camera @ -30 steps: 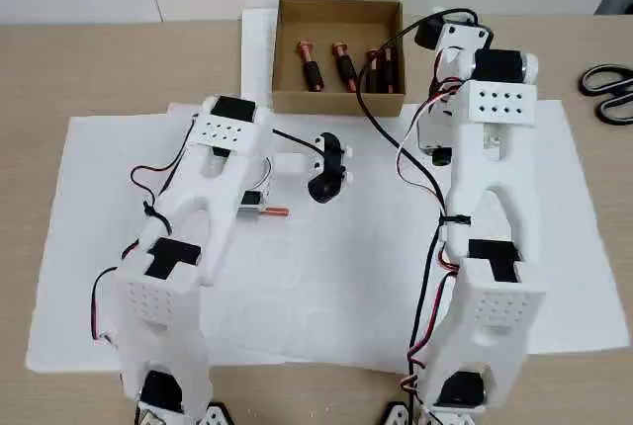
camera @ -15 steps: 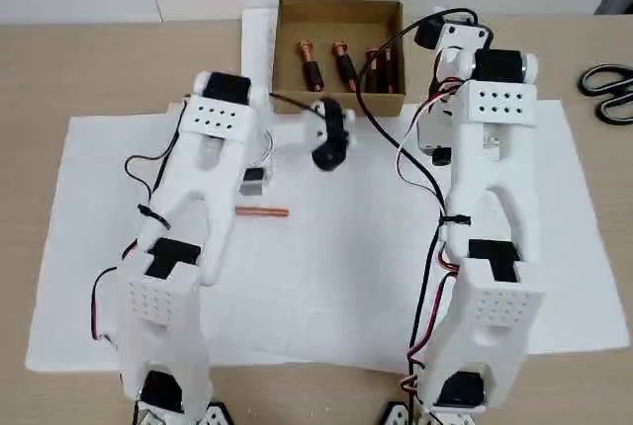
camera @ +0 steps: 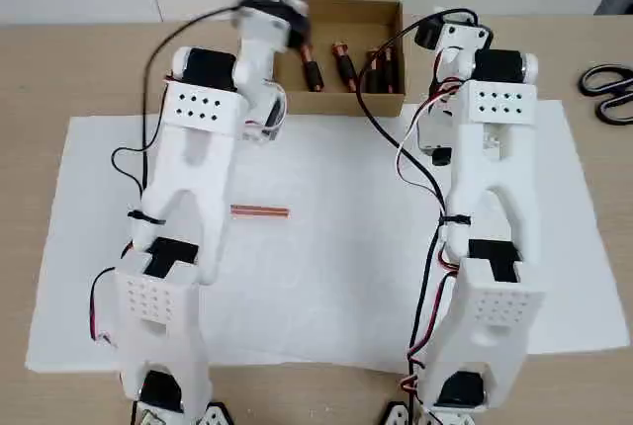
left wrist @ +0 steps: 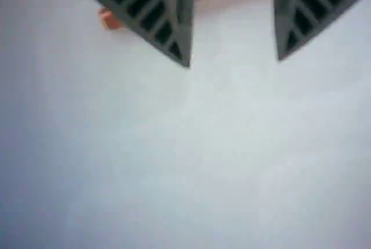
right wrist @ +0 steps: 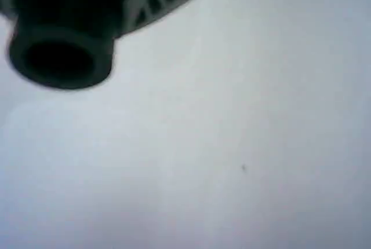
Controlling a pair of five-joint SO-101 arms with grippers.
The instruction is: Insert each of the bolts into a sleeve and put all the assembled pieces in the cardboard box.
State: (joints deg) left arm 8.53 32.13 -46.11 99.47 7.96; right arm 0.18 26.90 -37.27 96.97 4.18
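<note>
- Cardboard box (camera: 339,103), far edge of the white paper (camera: 346,287): you have several assembled pieces (camera: 312,67) lying inside it, each a copper bolt seated in a black sleeve. This share of the task reads as done.
- Loose bolt (camera: 259,212): it lies flat on the paper beside the left arm's forearm, well apart from the box and touching nothing else. It has no sleeve on it, so you have at least one pairing left to make.
- Left gripper (left wrist: 232,58): your jaws stand wide apart with nothing between them. In the high view the gripper hangs raised by the near-left corner of the box, and the bolt is seen past the jaw tips in the wrist view.
- Right gripper (camera: 436,146): it sits low over the paper, just beside the box's right end. It appears to be closed on a black sleeve (right wrist: 61,58), open end toward the camera, though the close, dark wrist view leaves the grip itself hard to confirm.
- Judged progress: late stage. What is left for you is to bring the loose bolt and the held sleeve together, then place that piece in the box.
</note>
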